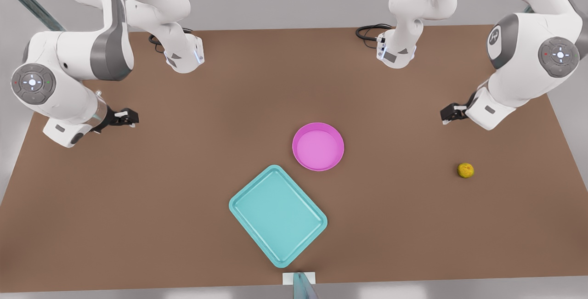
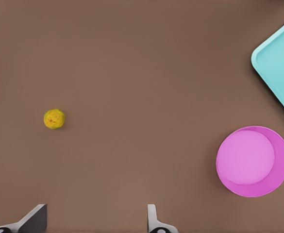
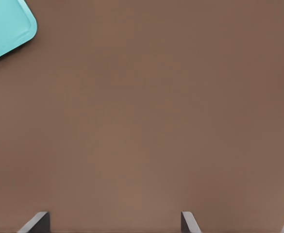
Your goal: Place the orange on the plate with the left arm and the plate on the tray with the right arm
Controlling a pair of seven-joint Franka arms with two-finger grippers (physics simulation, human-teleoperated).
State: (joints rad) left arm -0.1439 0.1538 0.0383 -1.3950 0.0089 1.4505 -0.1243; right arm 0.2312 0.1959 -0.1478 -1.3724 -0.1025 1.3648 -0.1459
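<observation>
The small yellow-orange orange (image 1: 465,170) (image 2: 54,118) lies alone on the brown table at the front view's right. The pink plate (image 1: 318,146) (image 2: 252,161) sits bare near the middle, just beyond a corner of the teal tray (image 1: 278,215) (image 2: 277,63) (image 3: 6,29). My left gripper (image 1: 445,116) (image 2: 94,224) hovers at the front view's right, above and behind the orange, fingers open and holding nothing. My right gripper (image 1: 133,117) (image 3: 112,224) hangs at the front view's left, far from plate and tray, open too.
The brown table (image 1: 138,198) stretches wide around the three objects. Both arm bases (image 1: 183,55) (image 1: 397,53) stand at the far edge with black cables beside them. A small white and teal fixture (image 1: 299,280) sits at the near edge.
</observation>
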